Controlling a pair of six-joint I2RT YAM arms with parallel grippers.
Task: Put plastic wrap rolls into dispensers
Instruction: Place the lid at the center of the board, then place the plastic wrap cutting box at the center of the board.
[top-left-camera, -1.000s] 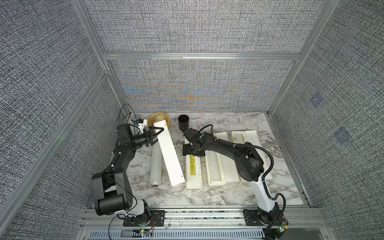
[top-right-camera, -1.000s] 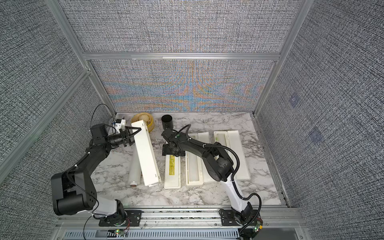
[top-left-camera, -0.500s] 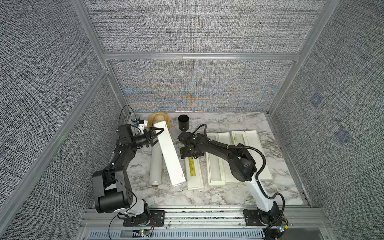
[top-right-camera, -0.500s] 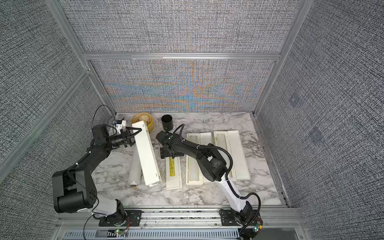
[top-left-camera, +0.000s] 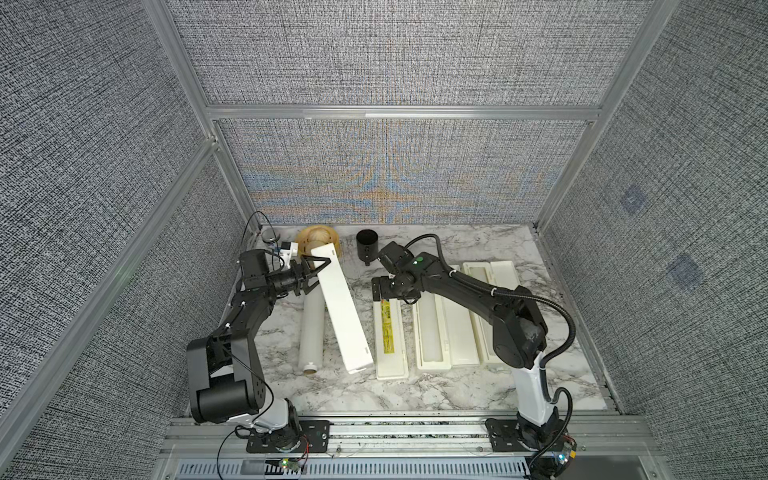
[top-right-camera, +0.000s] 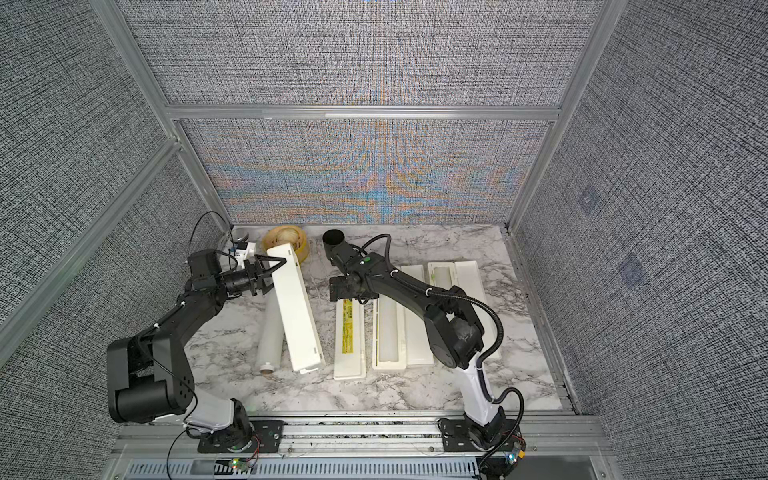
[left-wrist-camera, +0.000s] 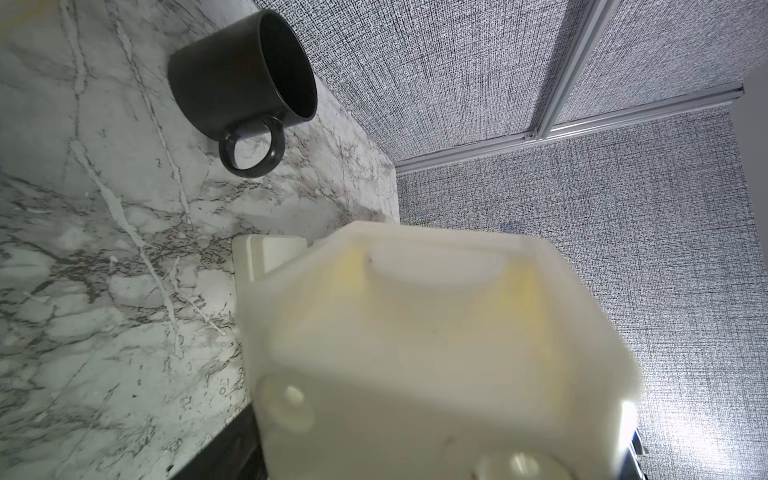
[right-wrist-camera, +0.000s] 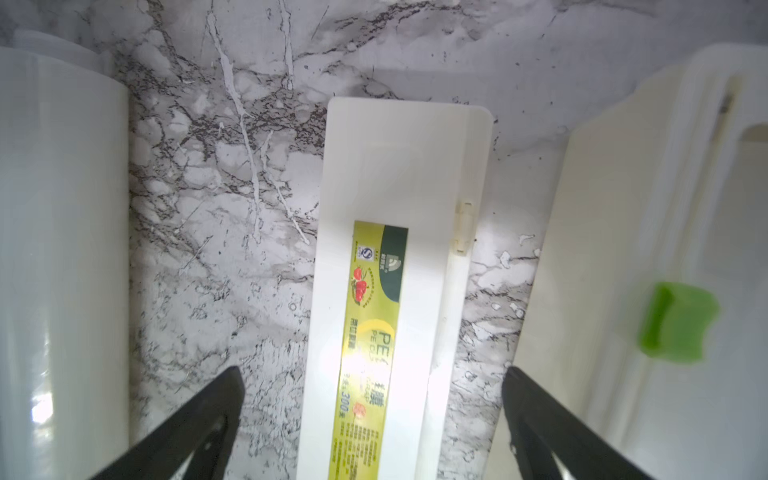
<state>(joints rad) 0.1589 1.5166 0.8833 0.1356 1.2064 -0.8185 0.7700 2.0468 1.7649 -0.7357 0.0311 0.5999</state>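
My left gripper is shut on the far end of a long white dispenser, which lies tilted; its end fills the left wrist view. A loose plastic wrap roll lies on the table against its left side. To the right lies another dispenser with its yellow label facing up. My right gripper hovers open above its far end, the fingertips straddling it without touching. Further right stand two open dispensers; the nearer one holds a roll.
A black mug and a yellow bowl stand at the back of the marble table, just behind both grippers. A small white camera sits on my left gripper. Fabric walls enclose three sides.
The right arm has risen slightly while its gripper stays over the labelled dispenser's far end. The left arm and its dispenser have not moved.
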